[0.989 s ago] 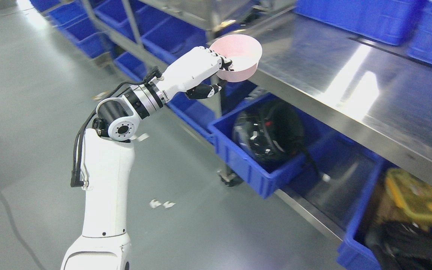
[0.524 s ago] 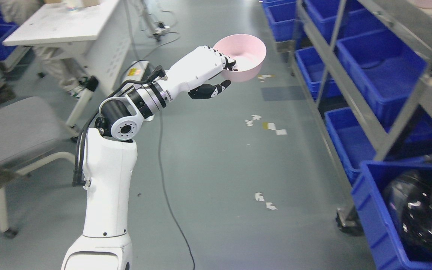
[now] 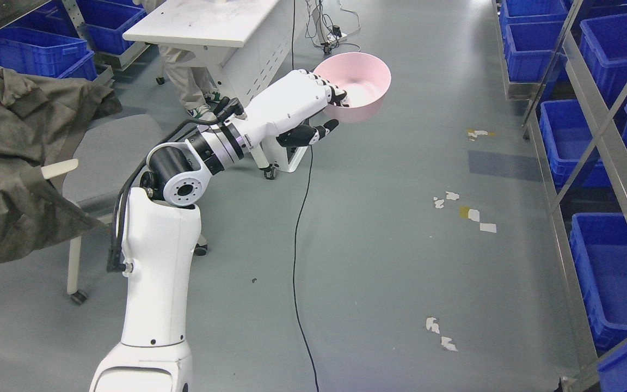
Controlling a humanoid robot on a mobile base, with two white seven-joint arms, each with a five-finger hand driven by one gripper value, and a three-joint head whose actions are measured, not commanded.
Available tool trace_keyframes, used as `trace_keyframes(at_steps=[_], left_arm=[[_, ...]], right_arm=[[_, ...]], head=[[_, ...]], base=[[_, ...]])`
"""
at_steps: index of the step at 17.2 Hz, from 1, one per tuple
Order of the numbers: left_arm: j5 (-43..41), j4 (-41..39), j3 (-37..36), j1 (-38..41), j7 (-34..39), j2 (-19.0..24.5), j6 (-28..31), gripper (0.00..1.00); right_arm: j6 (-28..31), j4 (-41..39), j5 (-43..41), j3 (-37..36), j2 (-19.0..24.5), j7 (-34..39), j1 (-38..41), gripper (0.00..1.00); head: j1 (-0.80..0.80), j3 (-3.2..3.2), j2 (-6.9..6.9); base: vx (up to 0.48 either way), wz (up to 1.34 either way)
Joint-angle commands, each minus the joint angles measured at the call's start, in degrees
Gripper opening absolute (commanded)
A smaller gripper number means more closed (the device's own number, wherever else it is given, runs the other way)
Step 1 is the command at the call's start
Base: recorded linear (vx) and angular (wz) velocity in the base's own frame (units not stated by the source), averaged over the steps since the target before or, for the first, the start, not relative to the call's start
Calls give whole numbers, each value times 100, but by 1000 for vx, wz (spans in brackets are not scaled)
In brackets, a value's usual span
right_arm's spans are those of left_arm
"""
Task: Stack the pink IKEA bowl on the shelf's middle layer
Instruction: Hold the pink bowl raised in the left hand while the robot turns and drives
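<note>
A: Left hand (image 3: 313, 106), white shell with black fingertips, clamped on the near rim of the round pink plastic bowl (image 3: 358, 87). Fingers (image 3: 336, 93) hooked over the edge and into the bowl, black thumb (image 3: 307, 134) jutting out below, clear of the bowl's underside.

B: And the bowl's position?

A: Up in the air, mouth upward, tipped slightly toward the camera. Hanging over the grey floor (image 3: 379, 239), just right of the white desk (image 3: 210, 24) at the top of the picture. Well apart from the metal shelf rack (image 3: 607, 158) along the right edge.

B: On that rack?

A: Blue plastic bins (image 3: 613, 272) in rows, the nearer ones showing bare bottoms. More blue bins (image 3: 30, 51) at upper left.

B: Anything else around the arm?

A: Left arm (image 3: 158, 272) rising from the bottom edge, bent at the elbow, forearm reaching up and right. Grey-seated chair (image 3: 109, 155) to its left, dark olive cloth (image 3: 14, 163) draped over it. Black cable (image 3: 300, 228) trailing down the floor past the desk. Scraps of white paper (image 3: 468, 209) scattered toward the rack. Behind the desk, a person's legs (image 3: 185, 90) in pale trousers.
</note>
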Motion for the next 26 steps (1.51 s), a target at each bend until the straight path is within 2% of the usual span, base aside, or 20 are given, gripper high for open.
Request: trace_keyframes(at_steps=[1, 15, 26], left_arm=[[0, -20, 132, 9, 2, 100, -10, 1], [0, -20, 123, 62, 19, 100, -37, 1], [18, -11, 96, 62, 46, 100, -81, 1]], right_arm=[[5, -100, 1, 2, -100, -40, 132, 100], [5, -100, 1, -7, -100, -40, 132, 100], [5, -100, 1, 2, -100, -40, 132, 100]], head=[[0, 0, 0], [0, 0, 1], [0, 0, 1]], base=[[301, -183], [366, -250], [357, 43]])
